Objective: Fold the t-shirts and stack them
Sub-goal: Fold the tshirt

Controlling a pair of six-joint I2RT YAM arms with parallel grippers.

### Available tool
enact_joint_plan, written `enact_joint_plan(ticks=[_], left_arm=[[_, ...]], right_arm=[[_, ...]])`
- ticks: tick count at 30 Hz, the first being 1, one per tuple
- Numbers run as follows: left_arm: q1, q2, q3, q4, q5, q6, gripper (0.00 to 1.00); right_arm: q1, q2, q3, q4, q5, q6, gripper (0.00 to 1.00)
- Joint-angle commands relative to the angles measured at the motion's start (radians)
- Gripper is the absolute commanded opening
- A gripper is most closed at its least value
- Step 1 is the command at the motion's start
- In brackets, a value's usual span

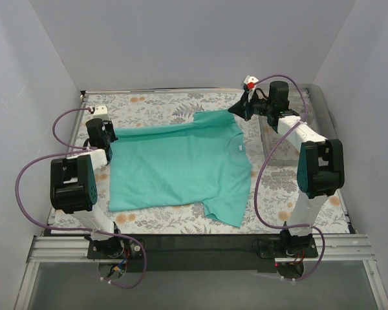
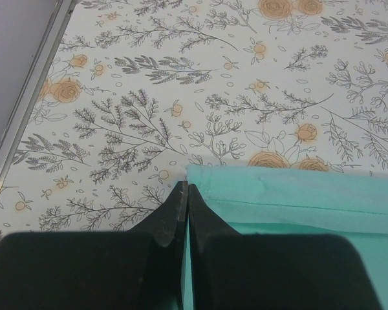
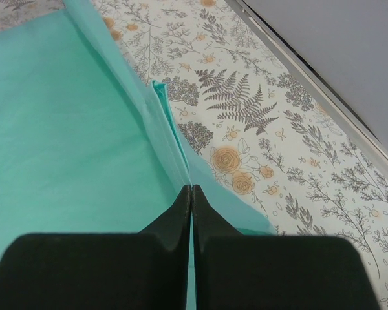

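- The table [image 1: 161,103] in front of me is covered in a floral pattern.
- The teal t-shirt [image 1: 181,168] lies spread out in the middle of it, neck opening to my right and hem to my left.
- My left gripper [image 2: 186,188] is pressed shut on the t-shirt's far left corner, with a sliver of teal showing between its fingers.
- My right gripper [image 3: 191,188] is likewise closed tight, pinching a folded edge of the cloth at the far right, by the sleeve.
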Motion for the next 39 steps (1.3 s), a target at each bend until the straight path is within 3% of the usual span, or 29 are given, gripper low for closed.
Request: enact_joint_plan(ticks=[1,39], left_arm=[[0.011,-0.064,-0.001,0.005,-0.013,0.005,0.00],[0.021,-0.058,-0.002,-0.015,-0.009,0.002,0.00]], right_arm=[[-0.007,-0.059,-0.016,0.048,-0.033,0.008,0.01],[-0.005,-0.159,-0.208,0.069,-0.033,-0.016,0.01]])
